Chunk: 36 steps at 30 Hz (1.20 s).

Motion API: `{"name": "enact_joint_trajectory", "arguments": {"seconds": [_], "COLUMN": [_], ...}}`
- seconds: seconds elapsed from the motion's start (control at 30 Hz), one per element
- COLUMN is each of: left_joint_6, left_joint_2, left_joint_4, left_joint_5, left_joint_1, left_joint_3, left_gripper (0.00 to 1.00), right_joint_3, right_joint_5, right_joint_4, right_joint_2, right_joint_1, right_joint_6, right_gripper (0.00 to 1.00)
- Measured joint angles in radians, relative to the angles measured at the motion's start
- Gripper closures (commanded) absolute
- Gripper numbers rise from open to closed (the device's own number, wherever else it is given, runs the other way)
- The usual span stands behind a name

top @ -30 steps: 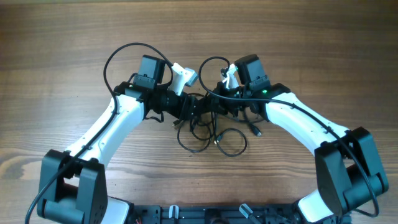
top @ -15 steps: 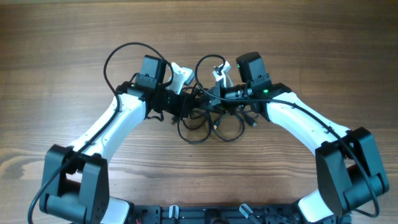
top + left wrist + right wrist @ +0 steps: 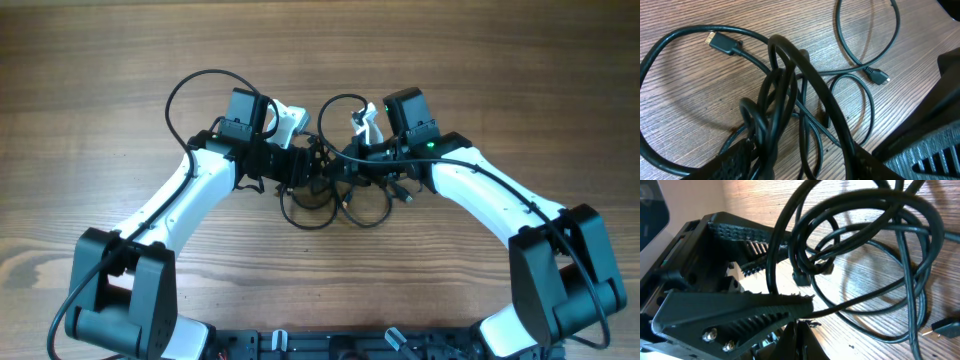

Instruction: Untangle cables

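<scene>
While both arms are bent in toward the middle of the wooden table [image 3: 120, 60] in the overhead view, the left gripper [image 3: 312, 168] and the right gripper [image 3: 352, 166] sit close together, nearly tip to tip. The cables [image 3: 338, 192] are bunched in a dark clump between and just below them, and two loops spread out of the clump toward the robot's side. In the left wrist view the clump rises close to the lens as a twisted bundle. Its strands run down between the left gripper's fingers [image 3: 735, 161], which stand well apart, released rather than pinching. A flat plug [image 3: 722, 44] lies on the wood at upper left, a smaller plug [image 3: 879, 76] ends a thin cord at upper right, and the ribbed black body of the right gripper fills the lower right corner. In the right wrist view the left gripper's two ribbed fingers show at the left, spread wide, with cords looping across the gap. The tangle covers the right half, with a third plug [image 3: 946, 327] at the lower right edge. Only a dark sliver of the right gripper's own fingers shows at the bottom, but its jaws are clenched.
</scene>
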Motion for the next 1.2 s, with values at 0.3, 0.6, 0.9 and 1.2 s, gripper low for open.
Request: {"name": "enact_joint_trajectory", "arguments": {"seconds": [0.3, 0.6, 0.9, 1.2], "left_joint_6": [-0.001, -0.162, -0.299, -0.312], "left_joint_2": [0.0, 0.0, 0.0, 0.01], "left_joint_4": [0.003, 0.037, -0.001, 0.003], "left_joint_5": [0.052, -0.108, -0.132, -0.132], "left_joint_1": [0.04, 0.053, 0.247, 0.256], "left_joint_3": [0.0, 0.0, 0.0, 0.0], "left_gripper": [0.73, 0.59, 0.39, 0.39], "right_joint_3": [0.0, -0.005, -0.005, -0.005], "right_joint_5": [0.074, 0.063, 0.269, 0.621], "right_joint_4": [-0.022, 0.272, 0.351, 0.42], "right_joint_2": [0.0, -0.002, -0.001, 0.018], "right_joint_1": [0.0, -0.001, 0.187, 0.352], "right_joint_6": [0.0, 0.039, 0.031, 0.026], "right_gripper": [0.94, 0.96, 0.96, 0.95]}}
